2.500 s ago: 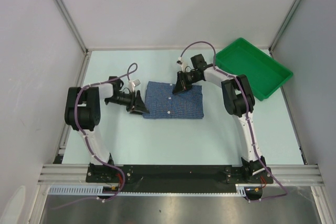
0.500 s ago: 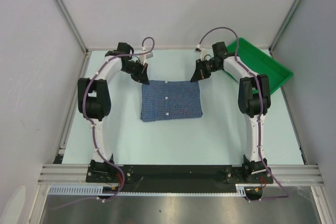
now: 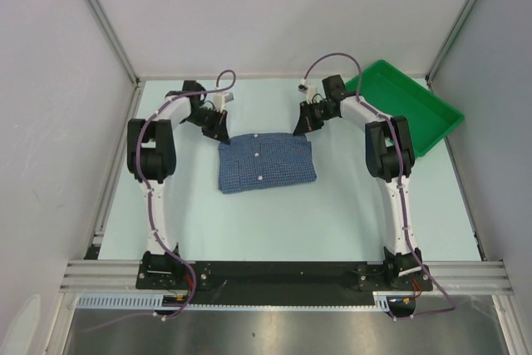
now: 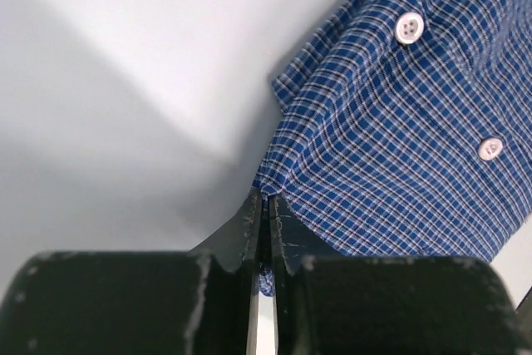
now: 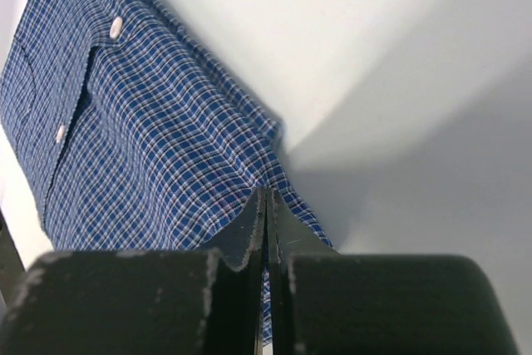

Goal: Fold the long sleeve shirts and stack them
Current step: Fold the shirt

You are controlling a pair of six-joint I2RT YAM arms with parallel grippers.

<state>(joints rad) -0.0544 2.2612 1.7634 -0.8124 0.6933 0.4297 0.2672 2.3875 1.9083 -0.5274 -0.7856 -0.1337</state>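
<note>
Two tools grip one shirt [image 3: 266,162]. The shirt is blue cloth with a fine white check. It lies folded into a rough rectangle on the pale surface [image 3: 266,230], just above the centre of the top view.

Left tool [image 4: 266,201]:
- State: fingers together, clamped on the shirt.
- In the left wrist view, the two dark fingers meet with only a thin slit between them at the lower centre of the frame.
- The shirt edge is drawn into a small peak that enters the fingertips, and a sliver of blue cloth shows in the slit lower down.
- In the top view, this tool sits at the upper left corner of the shirt.

Right tool [image 5: 266,197]:
- State: fingers together, clamped on the shirt.
- In the right wrist view, the fingers close on a peak of cloth at the lower centre of the frame, and check fabric shows between them below the tips.
- In the top view, this tool sits at the upper right corner of the shirt.

Between the two tools, the upper edge of the shirt runs unevenly. The lower part lies flat on the surface.

White buttons [image 4: 409,27] show at the upper right of the left wrist view.

One green tray [image 3: 399,106] stands at the upper right of the top view, beyond the right arm and apart from the shirt.
</note>
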